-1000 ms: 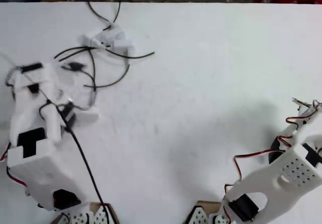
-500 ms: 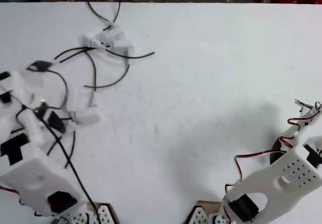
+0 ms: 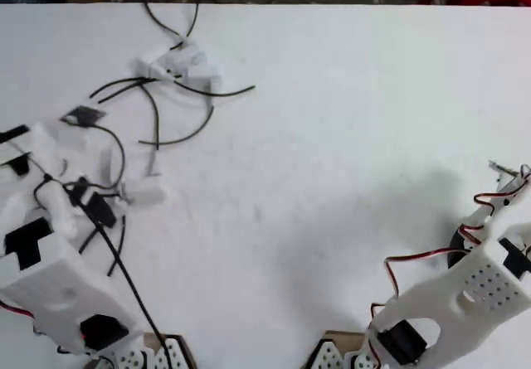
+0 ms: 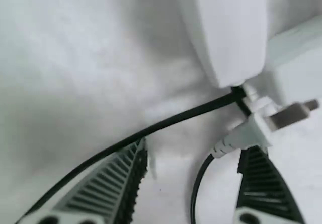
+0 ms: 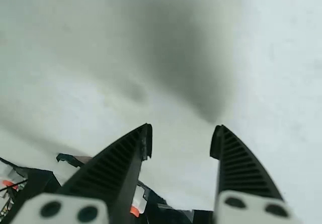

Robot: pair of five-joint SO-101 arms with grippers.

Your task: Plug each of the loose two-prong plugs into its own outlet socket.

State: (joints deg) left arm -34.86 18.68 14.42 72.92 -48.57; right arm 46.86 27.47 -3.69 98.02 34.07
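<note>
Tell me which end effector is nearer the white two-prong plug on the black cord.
Left. The left end effector stands open right at the white two-prong plug. The right end effector is far off across the table.

Outlet block [image 3: 178, 62] sits on the tabletop [image 3: 348, 95] near the far edge, toward the far-left corner. Loose cords [image 3: 178, 139] spread from it toward the left edge. Left arm [image 3: 50, 269] lies along the left edge, up from the near-left corner. One plug [image 4: 256, 126] lies just beside a finger of the left gripper [image 4: 196, 147], and a cord passes between the fingers. Right arm [image 3: 465, 290] stands at the near-right corner, well apart from the cords.
</note>
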